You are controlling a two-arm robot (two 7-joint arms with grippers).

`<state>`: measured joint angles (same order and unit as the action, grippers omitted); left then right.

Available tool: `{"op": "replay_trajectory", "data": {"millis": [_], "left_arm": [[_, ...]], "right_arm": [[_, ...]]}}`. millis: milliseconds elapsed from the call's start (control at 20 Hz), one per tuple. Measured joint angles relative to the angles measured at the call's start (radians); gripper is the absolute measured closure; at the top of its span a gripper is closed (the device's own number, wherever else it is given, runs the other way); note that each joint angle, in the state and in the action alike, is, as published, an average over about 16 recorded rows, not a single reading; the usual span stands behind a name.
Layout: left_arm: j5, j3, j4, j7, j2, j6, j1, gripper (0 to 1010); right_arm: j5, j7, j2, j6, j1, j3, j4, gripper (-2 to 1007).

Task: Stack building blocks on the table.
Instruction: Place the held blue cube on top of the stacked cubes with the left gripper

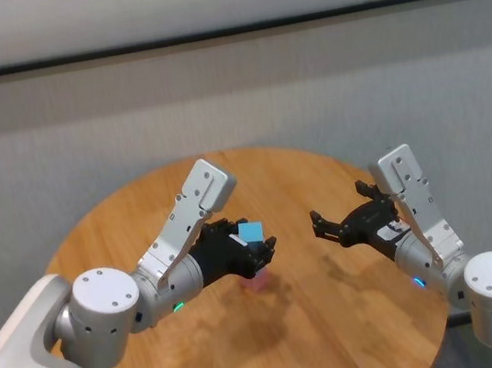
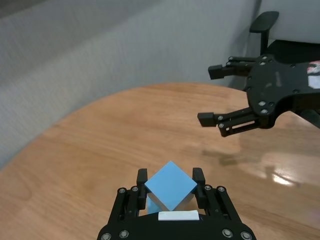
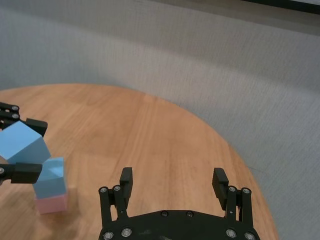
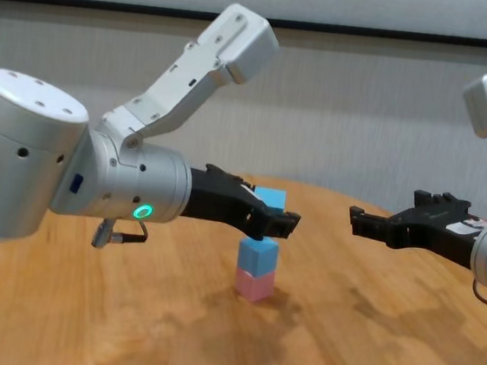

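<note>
- Pink block (image 4: 254, 284): rests on the surface (image 1: 340, 318) near its middle and forms the base of the stack; the landmark for all places below.
- First blue block (image 4: 258, 255): sits squarely on the pink block, touching it, so two of three levels are built.
- Second blue block (image 2: 170, 185): held in the air just above the first blue block, apparently not yet touching it. It is turned corner-forward between the fingers, so it will likely need to be squared with the stack before release, or it may tip off.
- Left end effector (image 2: 170, 179): closed partway on the second blue block, one finger on each side, directly above the pink block. It holds the block over the stack, presumably to lower it on as the top level.
- Right end effector (image 1: 337, 210): fingers spread wide, holding nothing, touching nothing. It hovers above the surface well apart from the pink block, on the robot's right, seemingly kept clear of the placing.
</note>
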<state>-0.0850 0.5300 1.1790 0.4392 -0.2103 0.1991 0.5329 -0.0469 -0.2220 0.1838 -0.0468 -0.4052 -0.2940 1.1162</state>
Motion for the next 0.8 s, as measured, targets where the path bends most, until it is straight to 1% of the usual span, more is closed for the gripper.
{"op": "replay_trajectory", "data": {"millis": [400, 800], "left_arm": [[-0.007, -0.014, -0.04, -0.011, 0.03, 0.019, 0.015, 443], [-0.029, -0.028, -0.087, -0.006, 0.055, 0.023, 0.034, 443]], "right_arm": [[0.0, 0.0, 0.0, 0.0, 0.0, 0.0, 0.0, 1], [0.0, 0.0, 0.0, 0.0, 0.0, 0.0, 0.0, 1]]}}
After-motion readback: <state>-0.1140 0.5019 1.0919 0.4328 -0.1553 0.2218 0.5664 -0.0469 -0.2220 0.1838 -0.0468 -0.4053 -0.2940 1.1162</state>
